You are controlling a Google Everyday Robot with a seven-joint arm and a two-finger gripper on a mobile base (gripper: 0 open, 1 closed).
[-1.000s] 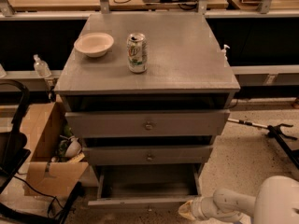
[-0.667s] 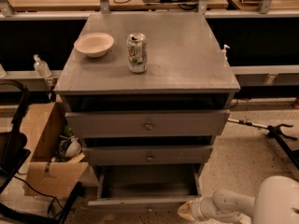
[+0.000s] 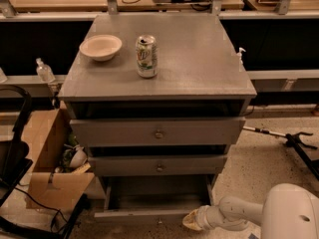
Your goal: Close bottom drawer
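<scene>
The bottom drawer stands pulled out at 6 o'clock, bare floor in front of it. The claw sits at its 3 o'clock front corner; it is shut. A cardboard box of clutter crowds the drawer's 9 o'clock side.

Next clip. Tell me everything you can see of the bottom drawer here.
The bottom drawer is the lowest and narrowest of three in the grey cabinet, painted wood by its look. It stands pulled well out toward the camera, level, showing a long plain tray floor, low side walls and a low front panel with a small round knob at its middle. The end effector sits low at the panel's right end as pictured; whether it touches cannot be told.
</scene>
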